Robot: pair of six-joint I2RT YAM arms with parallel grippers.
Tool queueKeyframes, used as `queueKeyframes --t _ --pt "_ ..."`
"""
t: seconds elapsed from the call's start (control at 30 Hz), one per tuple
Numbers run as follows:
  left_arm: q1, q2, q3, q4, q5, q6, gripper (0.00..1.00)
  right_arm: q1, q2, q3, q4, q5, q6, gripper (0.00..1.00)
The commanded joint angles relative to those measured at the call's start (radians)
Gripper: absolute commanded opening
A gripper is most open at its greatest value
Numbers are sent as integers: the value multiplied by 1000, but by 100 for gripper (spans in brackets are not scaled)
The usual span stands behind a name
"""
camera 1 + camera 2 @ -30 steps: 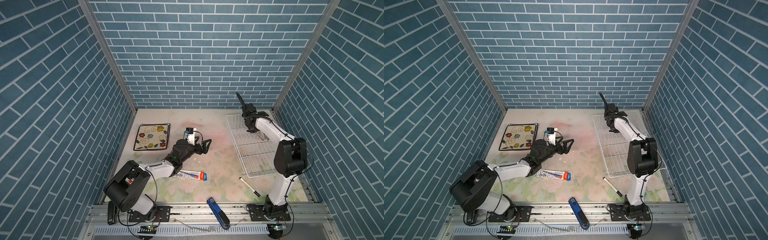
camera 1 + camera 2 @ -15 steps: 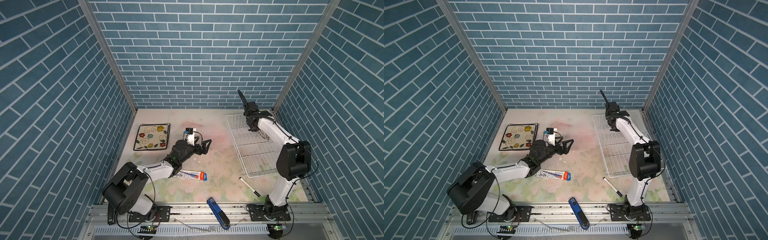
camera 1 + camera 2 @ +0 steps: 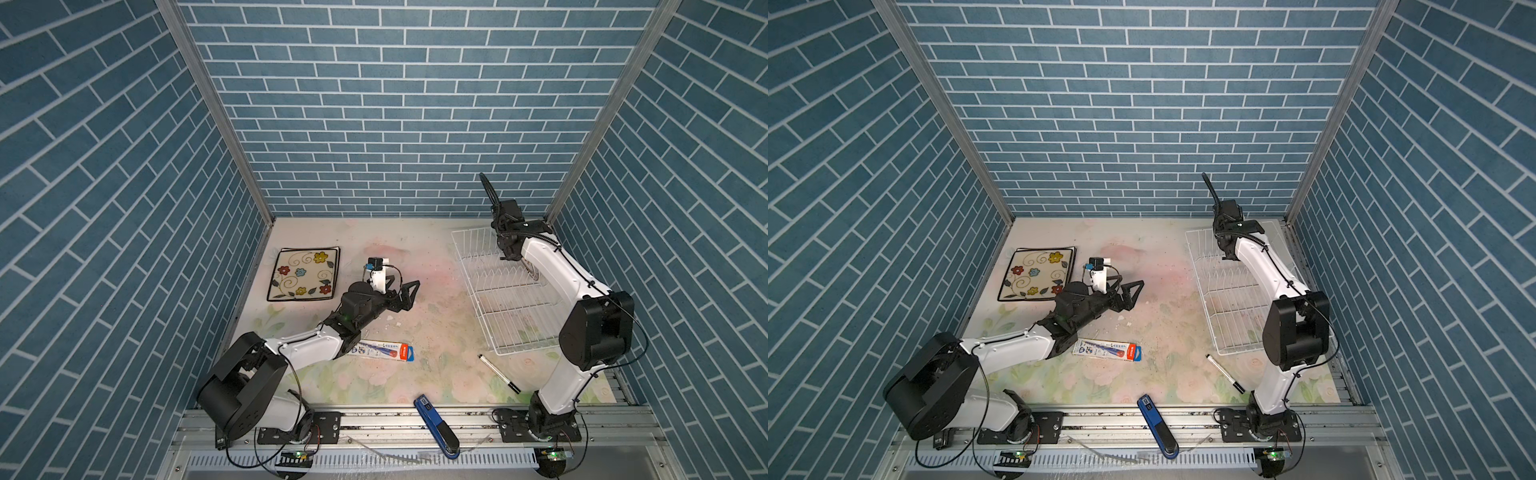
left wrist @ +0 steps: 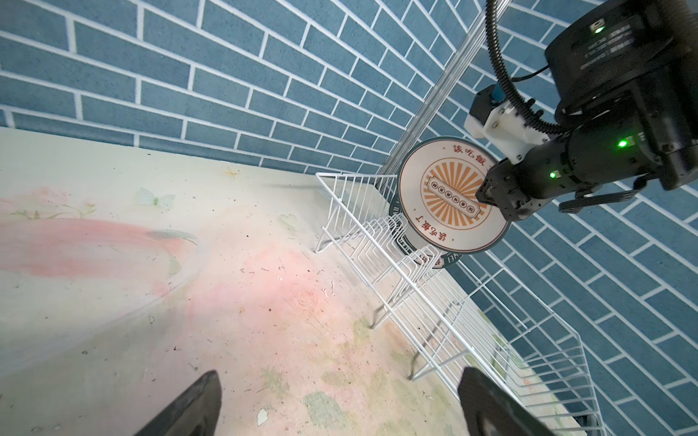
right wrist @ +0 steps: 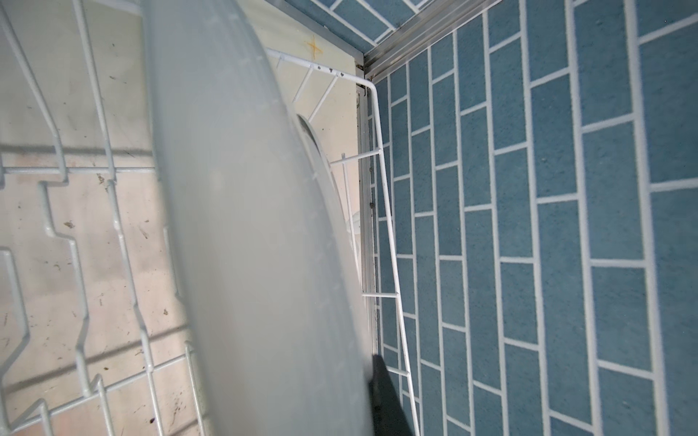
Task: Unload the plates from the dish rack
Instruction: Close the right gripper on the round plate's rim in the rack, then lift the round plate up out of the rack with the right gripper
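Right arm [image 3: 552,274] shifts a bit: wrist creeps up, black elbow [image 3: 598,328] swings nearer and rightward, pulling the round white teal-rimmed plate [image 4: 438,188] higher above the white wire dish rack [image 3: 503,303].

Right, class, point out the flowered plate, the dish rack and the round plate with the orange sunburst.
flowered plate [image 3: 303,274]: in a top view, middle of its painted face.
dish rack [image 3: 515,320]: in a top view, bare wire floor.
round plate [image 4: 445,196]: left wrist view, centre of the sunburst.
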Motion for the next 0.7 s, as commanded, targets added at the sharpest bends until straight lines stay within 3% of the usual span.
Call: queueKeyframes --t 0.0,0.43,0.67 --pt "-8 -42 1 -46 -22 19 100 14 -52 -11 -6 21 3 0" --pt "-8 -126 68 -197 -8 -37 100 69 -135 22 -37 17 2 0" --pt "-6 -128 119 -259 45 -60 100 116 -287 -10 -57 -53 38 0"
